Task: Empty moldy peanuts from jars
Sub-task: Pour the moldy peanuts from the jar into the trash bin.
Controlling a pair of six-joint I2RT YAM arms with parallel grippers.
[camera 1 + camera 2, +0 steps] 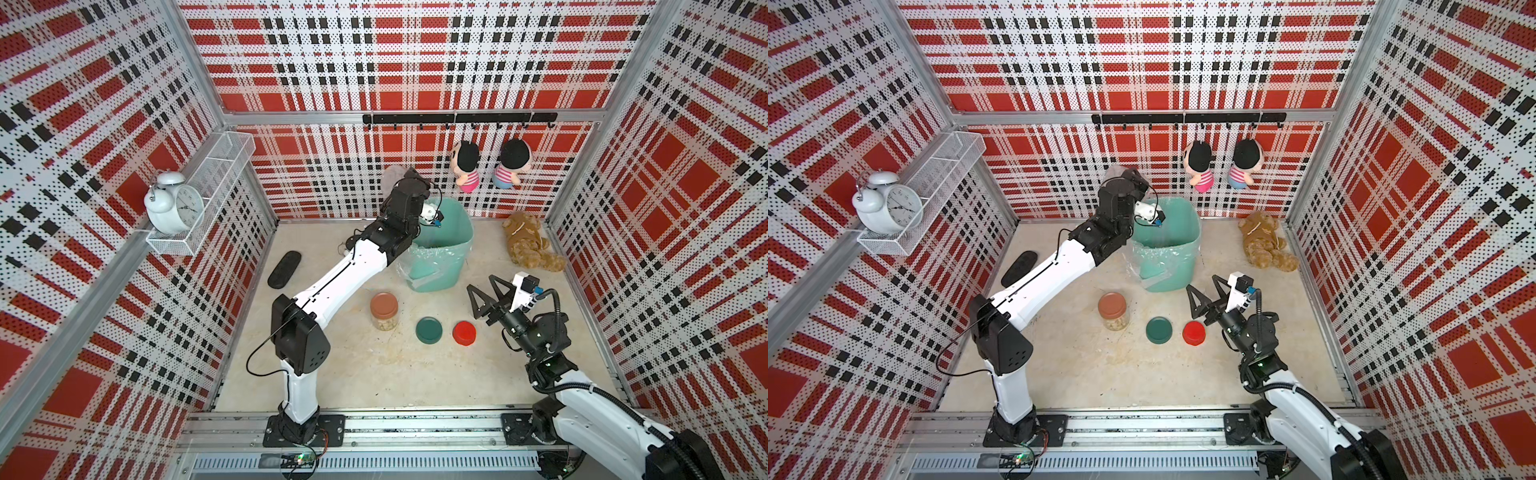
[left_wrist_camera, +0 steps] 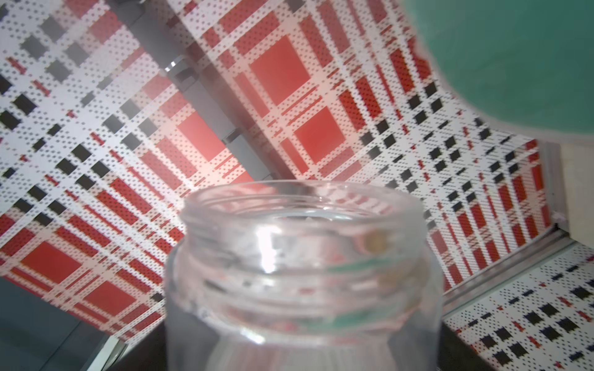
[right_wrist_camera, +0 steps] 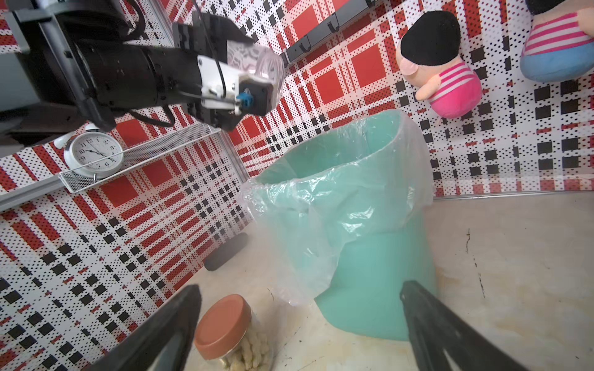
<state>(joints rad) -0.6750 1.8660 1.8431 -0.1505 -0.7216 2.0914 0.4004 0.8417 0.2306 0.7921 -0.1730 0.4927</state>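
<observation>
Left wrist view is taken up by the open mouth of a clear jar (image 2: 302,257), lidless and almost empty. A single pale peanut piece (image 2: 374,241) is seen clinging inside its neck. The jar is clamped by its body between the fingers of the left gripper (image 3: 247,61), with the mouth projecting past the fingertips. In the right wrist view it is held roughly on its side, high above the rim of the teal bin (image 3: 379,273) and its clear plastic liner (image 3: 321,225). In both top views this grip is found just above the centre of the frame, at the bin's upper left edge, though the fingers are mostly hidden there by the wrist.

The right gripper (image 1: 482,284) is seen right of centre, with its fingers spread wide and nothing between them. It is held apart from the bin's lower right side and sits above the red lid (image 1: 464,332) in the frame. A green lid (image 1: 429,329) lies just left of the red one, not touching it. Further left, a second jar (image 1: 386,322) stands upright with its brown lid (image 1: 383,304) on and the moldy peanuts (image 3: 250,350) packed in its lower part. In the right wrist view this jar appears just beside one of the right gripper's fingers (image 3: 167,327), within the gap as seen there, but far below and untouched.
</observation>
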